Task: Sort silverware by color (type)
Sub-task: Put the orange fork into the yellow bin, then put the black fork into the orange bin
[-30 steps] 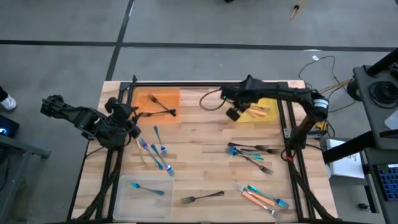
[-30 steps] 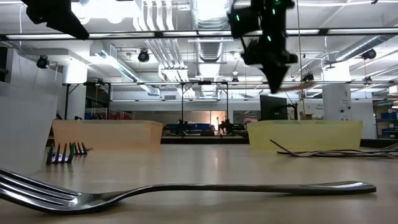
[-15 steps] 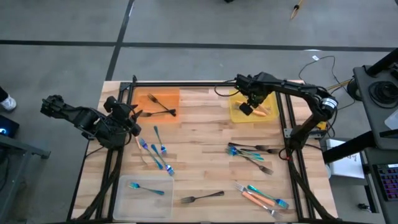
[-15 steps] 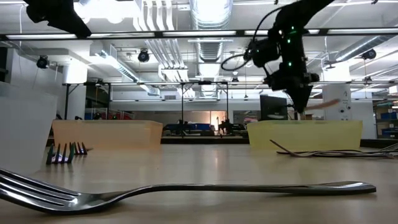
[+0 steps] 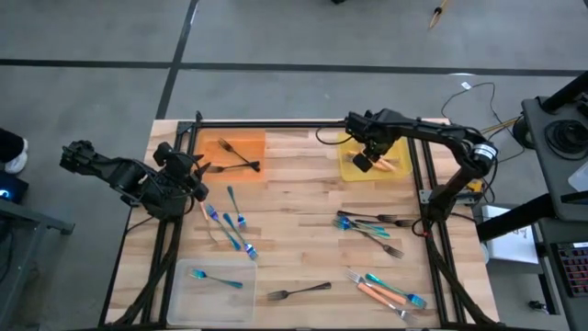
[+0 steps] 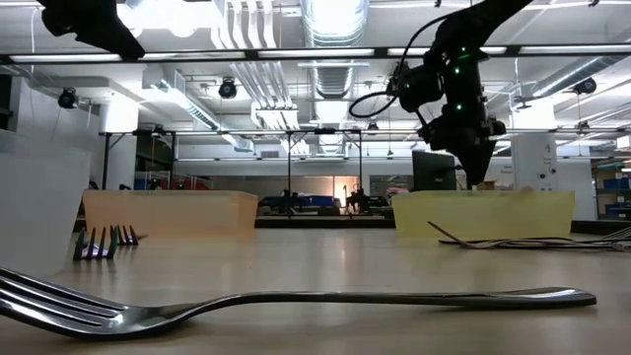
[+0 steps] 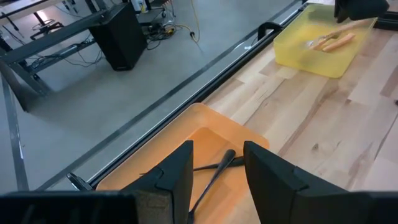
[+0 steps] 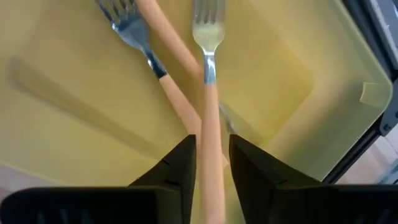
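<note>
Both arms are dark, made of slim links and bulky joints. A black cable loops beside the right arm, and green lights shine on its wrist.

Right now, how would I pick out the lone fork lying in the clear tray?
Find the clear plastic tray at the wooden table's near left corner. One slim fork with a shiny blue-teal handle lies inside it. Every other blue-teal fork lies on bare wood, and the nearest dark grey metal fork lies outside the tray.
</note>
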### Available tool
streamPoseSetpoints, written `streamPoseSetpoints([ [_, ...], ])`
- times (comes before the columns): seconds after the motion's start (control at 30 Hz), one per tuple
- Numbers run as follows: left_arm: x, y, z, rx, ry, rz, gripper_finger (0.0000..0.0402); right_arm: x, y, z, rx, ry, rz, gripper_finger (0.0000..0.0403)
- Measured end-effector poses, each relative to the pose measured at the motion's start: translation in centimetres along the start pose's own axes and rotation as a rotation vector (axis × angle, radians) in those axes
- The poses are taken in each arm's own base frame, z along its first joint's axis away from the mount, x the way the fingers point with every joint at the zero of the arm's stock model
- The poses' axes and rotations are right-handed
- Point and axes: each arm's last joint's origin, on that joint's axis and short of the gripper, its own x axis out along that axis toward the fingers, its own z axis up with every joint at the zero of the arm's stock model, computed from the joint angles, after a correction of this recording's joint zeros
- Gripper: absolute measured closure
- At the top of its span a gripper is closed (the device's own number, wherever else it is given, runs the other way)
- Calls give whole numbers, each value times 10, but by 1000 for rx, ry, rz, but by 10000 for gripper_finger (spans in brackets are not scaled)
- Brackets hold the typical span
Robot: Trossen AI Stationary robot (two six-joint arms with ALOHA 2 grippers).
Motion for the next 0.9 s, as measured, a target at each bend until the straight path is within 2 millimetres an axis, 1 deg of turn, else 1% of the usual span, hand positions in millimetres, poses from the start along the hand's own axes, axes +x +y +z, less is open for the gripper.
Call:
streamPoseSetpoints([
  [0.17, 0, 0, 0, 0, 0, 0, 279, -8, -1, 1, 17, -16, 27, 301],
  [0.27, 0, 0, 0, 0, 1, 0, 279, -12, 7, -1, 48, 27, 215, 297],
  [0.33, 0, 0, 0, 0, 1, 0, 279, -15, 19, -5, 34, 55, 325, 295],
  [0.37, 0, 0, 0, 0, 1, 0, 279, -17, 27, -7, 22, 61, 342, 294],
  [0.5, 0, 0, 0, 0, 0, -1, 279, -26, 61, -20, -61, 62, 337, 294],
  [0.67, 0, 0, 0, 0, 1, -1, 279, -38, 102, -44, -178, 56, 341, 294],
  [0.8, 0, 0, 0, 0, 1, -1, 279, -42, 123, -61, -246, 51, 310, 293],
  [0.9, 1, 0, -1, 4, 3, 1, 279, -42, 130, -69, -257, 65, 300, 293],
])
